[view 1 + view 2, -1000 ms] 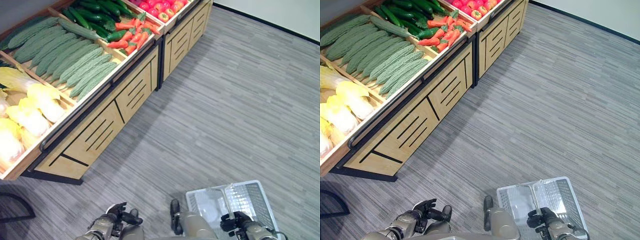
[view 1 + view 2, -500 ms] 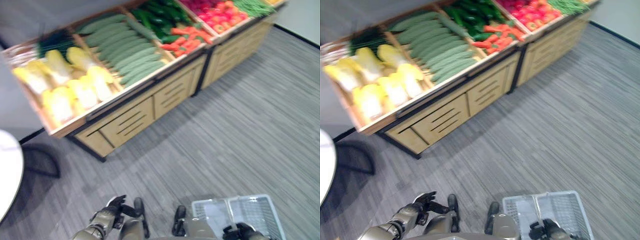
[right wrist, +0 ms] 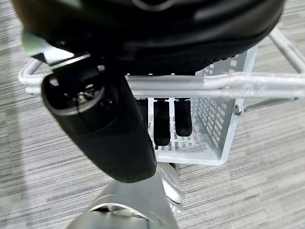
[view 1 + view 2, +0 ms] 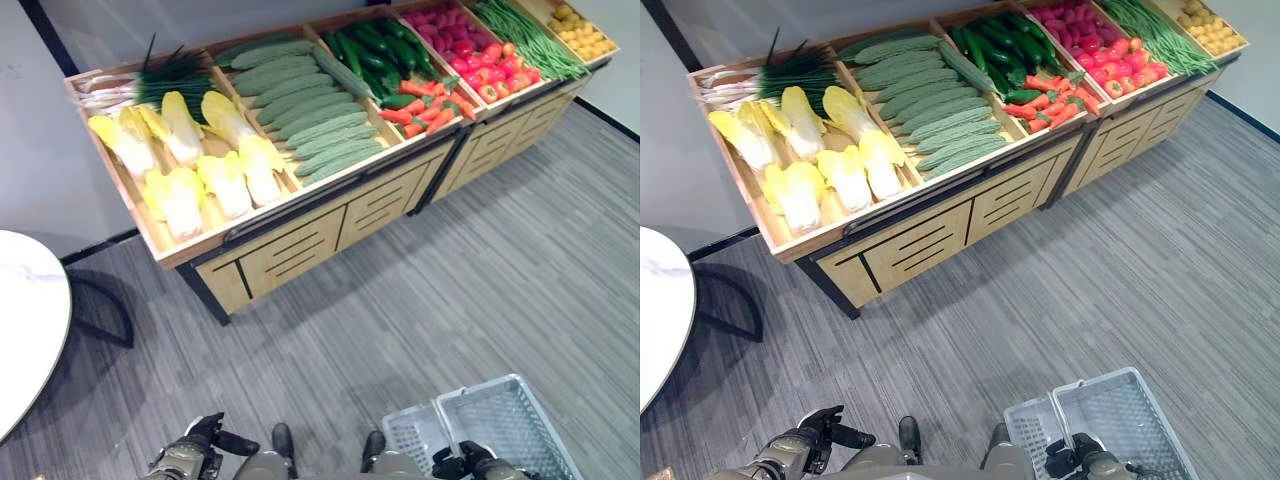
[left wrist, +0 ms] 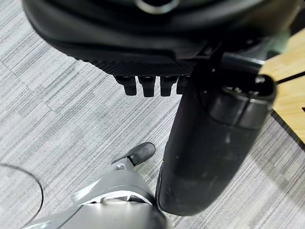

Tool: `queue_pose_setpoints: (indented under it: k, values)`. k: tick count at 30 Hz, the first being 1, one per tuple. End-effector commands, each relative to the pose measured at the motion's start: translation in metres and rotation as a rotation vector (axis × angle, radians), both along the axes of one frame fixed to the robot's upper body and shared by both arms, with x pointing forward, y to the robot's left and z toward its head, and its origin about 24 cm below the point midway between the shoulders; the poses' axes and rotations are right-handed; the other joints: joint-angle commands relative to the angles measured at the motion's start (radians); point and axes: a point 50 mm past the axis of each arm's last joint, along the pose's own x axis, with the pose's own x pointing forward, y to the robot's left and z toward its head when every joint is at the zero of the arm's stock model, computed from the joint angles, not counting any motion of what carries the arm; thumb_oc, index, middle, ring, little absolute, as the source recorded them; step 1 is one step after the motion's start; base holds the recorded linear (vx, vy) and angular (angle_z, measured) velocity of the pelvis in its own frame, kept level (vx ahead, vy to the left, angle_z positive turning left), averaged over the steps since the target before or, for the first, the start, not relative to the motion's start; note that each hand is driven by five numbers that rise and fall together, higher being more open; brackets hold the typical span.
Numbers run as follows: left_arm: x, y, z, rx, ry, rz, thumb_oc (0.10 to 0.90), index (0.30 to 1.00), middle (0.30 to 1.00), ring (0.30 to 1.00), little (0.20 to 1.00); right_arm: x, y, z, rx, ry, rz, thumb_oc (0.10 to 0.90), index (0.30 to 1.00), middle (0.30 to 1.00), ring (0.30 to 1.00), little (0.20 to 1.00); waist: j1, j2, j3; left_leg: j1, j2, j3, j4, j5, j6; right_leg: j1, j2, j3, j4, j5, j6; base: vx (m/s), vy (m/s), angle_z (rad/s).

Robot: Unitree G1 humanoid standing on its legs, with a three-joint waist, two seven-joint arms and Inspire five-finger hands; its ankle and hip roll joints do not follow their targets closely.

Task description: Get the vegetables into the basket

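- Right hand (image 3: 157, 119) in its wrist view has fingers (image 3: 162, 121) curled round the grey handle (image 3: 200, 86) of the white plastic basket (image 3: 214, 138), which hangs over the grey striped floor (image 3: 38, 143); no vegetables are visible in the part of the basket that shows.
- Left hand (image 5: 200, 143) in its wrist view hangs above the floor with fingers open and nothing in them; a corner of the wooden stand (image 5: 290, 90) is beside it.
- From the left eye view, the left hand (image 4: 195, 455) sits at the lower edge and the right hand (image 4: 462, 464) grips the basket (image 4: 500, 425) at lower right. The stand (image 4: 330, 215) lies across open floor, well apart from both hands. Its bins hold, from the left, spring onions (image 4: 150, 85), napa cabbages (image 4: 185, 160), bitter gourds (image 4: 300, 110), cucumbers (image 4: 375, 40), carrots (image 4: 420, 100), tomatoes (image 4: 485, 75) and green beans (image 4: 520, 35). A round white surface (image 4: 25, 320) stands at far left.
- Against the frame one second back, the camera has swung: the stand now appears farther off and whole, and the round surface has come into sight.
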Motion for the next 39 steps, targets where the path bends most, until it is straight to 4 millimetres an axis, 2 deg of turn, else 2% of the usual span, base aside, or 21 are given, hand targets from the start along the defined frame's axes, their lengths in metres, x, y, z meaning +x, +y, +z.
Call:
queue_pose_setpoints:
  k: [1,3,5,9,12,14,16,23,24,26,28,29,32,39]
  values:
    - [0.006,0.002,0.002,0.006,-0.020,0.002,0.900,1.000,1.000,1.000,1.000,0.006,0.002,0.001,0.016,-0.018,0.009,0.400,0.300,0.300,0.300,0.300,-0.008,-0.012,0.047,-0.028,0.014,-0.129,0.053,-0.063,-0.034,-0.029,-0.037,0.144,0.068,0.152,0.078,0.03,0.071,0.09]
    - [0.005,0.003,0.002,0.013,-0.013,-0.009,0.900,1.000,1.000,1.000,1.000,0.007,0.002,0.001,0.018,-0.019,0.011,0.400,0.300,0.300,0.300,0.300,-0.022,0.000,0.050,-0.004,0.009,-0.163,0.040,-0.068,-0.033,-0.062,0.005,0.222,0.054,0.143,0.062,0.08,0.037,0.34]
    - [0.005,0.004,0.003,0.019,-0.010,-0.010,0.900,1.000,1.000,1.000,1.000,0.009,0.000,0.002,0.016,-0.024,0.008,0.400,0.300,0.300,0.300,0.300,-0.037,0.006,0.060,0.013,0.009,-0.193,0.039,-0.076,-0.041,-0.095,0.016,0.263,-0.010,0.150,0.056,0.13,-0.027,0.44]
    - [0.004,0.007,0.003,0.032,-0.005,-0.005,0.900,1.000,1.000,1.000,1.000,0.009,0.000,0.002,0.014,-0.017,0.018,0.400,0.300,0.300,0.300,0.300,-0.068,0.000,0.083,0.045,0.001,-0.263,0.046,-0.094,-0.047,-0.172,0.048,0.354,-0.097,0.183,0.071,0.15,-0.062,0.36]
    - [0.001,0.009,0.002,0.039,0.003,0.009,0.900,1.000,1.000,1.000,1.000,0.002,0.000,0.001,0.019,0.000,0.009,0.400,0.300,0.300,0.300,0.300,-0.087,-0.005,0.086,0.061,-0.008,-0.331,0.024,-0.089,-0.052,-0.185,0.099,0.400,-0.113,0.182,0.073,0.10,-0.095,0.85]
    - [-0.001,0.008,0.002,0.039,0.011,0.007,0.900,1.000,1.000,1.000,1.000,-0.004,-0.001,-0.001,0.017,0.017,0.002,0.400,0.300,0.300,0.300,0.300,-0.090,-0.007,0.080,0.059,-0.010,-0.350,0.021,-0.086,-0.055,-0.164,0.104,0.404,-0.116,0.167,0.067,0.05,-0.134,1.20]
    - [-0.003,0.007,0.001,0.037,0.016,0.016,0.900,1.000,1.000,1.000,1.000,-0.006,-0.002,-0.001,0.011,0.026,0.004,0.400,0.300,0.300,0.300,0.300,-0.083,-0.001,0.061,0.053,0.011,-0.379,0.000,-0.065,-0.070,-0.136,0.123,0.413,-0.098,0.133,0.053,0.06,-0.221,0.60]
    - [-0.002,0.002,-0.001,0.015,0.016,0.037,0.900,1.000,1.000,1.000,1.000,-0.006,-0.003,0.000,0.002,0.023,0.017,0.400,0.300,0.300,0.300,0.300,-0.072,0.013,0.038,0.022,0.078,-0.462,0.009,-0.038,-0.124,-0.093,0.155,0.345,-0.072,0.059,0.012,0.04,-0.229,0.53]
    - [-0.001,-0.001,-0.001,0.008,0.018,0.038,0.900,1.000,1.000,1.000,1.000,-0.005,-0.005,0.000,-0.001,0.019,0.021,0.400,0.300,0.300,0.300,0.300,-0.069,0.009,0.032,0.003,0.086,-0.469,0.026,-0.031,-0.137,-0.071,0.155,0.315,-0.083,0.056,0.003,0.06,-0.176,0.74]
    - [-0.001,-0.003,-0.002,0.004,0.019,0.031,0.900,1.000,1.000,1.000,1.000,-0.005,-0.006,0.001,-0.004,0.022,0.024,0.400,0.300,0.300,0.300,0.300,-0.073,0.008,0.029,-0.012,0.088,-0.461,0.036,-0.024,-0.144,-0.056,0.148,0.288,-0.096,0.057,0.000,0.01,-0.109,0.69]
    - [0.005,-0.012,-0.002,-0.008,0.009,-0.006,0.900,1.000,1.000,1.000,1.000,-0.004,-0.012,0.003,-0.018,0.011,0.013,0.400,0.300,0.300,0.300,0.300,-0.102,0.010,0.027,-0.051,0.118,-0.244,0.056,0.008,-0.145,-0.026,0.104,0.223,-0.125,0.069,0.010,-0.09,0.032,0.74]
    - [0.007,-0.014,-0.002,-0.012,0.002,-0.009,0.900,1.000,1.000,1.000,1.000,-0.002,-0.013,0.004,-0.021,0.007,0.012,0.400,0.300,0.300,0.300,0.300,-0.105,0.015,0.027,-0.049,0.129,-0.191,0.053,0.015,-0.146,-0.025,0.100,0.215,-0.129,0.074,0.012,-0.03,0.061,1.17]
    - [-0.005,-0.013,-0.005,-0.018,0.027,0.009,0.900,1.000,1.000,1.000,1.000,-0.001,-0.010,0.003,-0.019,0.019,0.026,0.400,0.300,0.300,0.300,0.300,-0.094,0.020,0.002,-0.024,0.113,-0.199,0.041,-0.014,-0.130,-0.018,0.103,0.243,-0.149,0.084,0.017,0.03,0.042,0.29]
    - [-0.008,-0.008,-0.005,0.005,0.034,-0.001,0.900,1.000,1.000,1.000,1.000,0.001,0.000,0.000,0.000,0.023,0.057,0.400,0.300,0.300,0.300,0.300,-0.078,0.006,-0.005,0.002,0.092,-0.185,0.036,-0.035,-0.111,-0.015,0.085,0.264,-0.153,0.094,0.025,0.01,0.063,-0.30]
